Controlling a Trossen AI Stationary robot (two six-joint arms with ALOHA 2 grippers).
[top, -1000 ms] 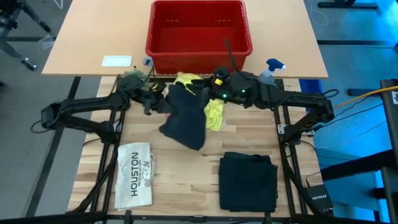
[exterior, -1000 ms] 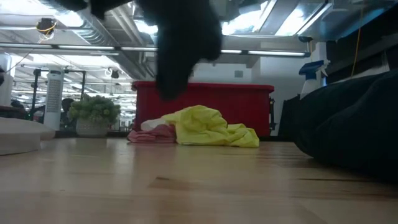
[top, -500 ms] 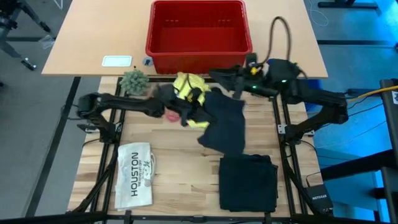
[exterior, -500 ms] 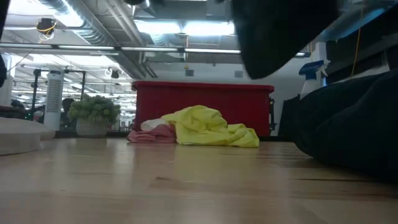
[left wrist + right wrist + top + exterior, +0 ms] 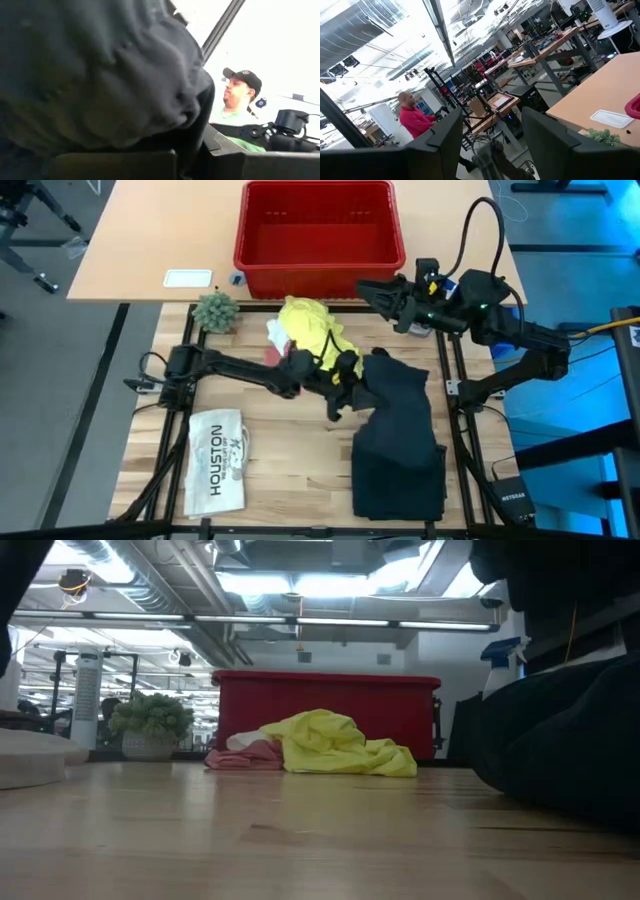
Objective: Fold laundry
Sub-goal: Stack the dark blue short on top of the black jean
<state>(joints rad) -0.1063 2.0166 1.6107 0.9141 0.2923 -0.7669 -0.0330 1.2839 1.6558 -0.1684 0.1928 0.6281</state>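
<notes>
Gripping dark trousers (image 5: 400, 395), left pincer (image 5: 345, 395); right pincer (image 5: 375, 293) apart, empty.

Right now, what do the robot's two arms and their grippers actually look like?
Both arms are slim, dark, almost black jointed limbs of straight links. The right arm carries a black cable arching in a loop above it and small green lights near its wrist. Its right gripper ends in two dark flat fingers. The left arm looks the same; its left gripper is dark too.

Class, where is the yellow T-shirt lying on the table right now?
In the high view the yellow T-shirt lies bunched at the table's far middle, just in front of the red basket, right of the small plant.
</notes>
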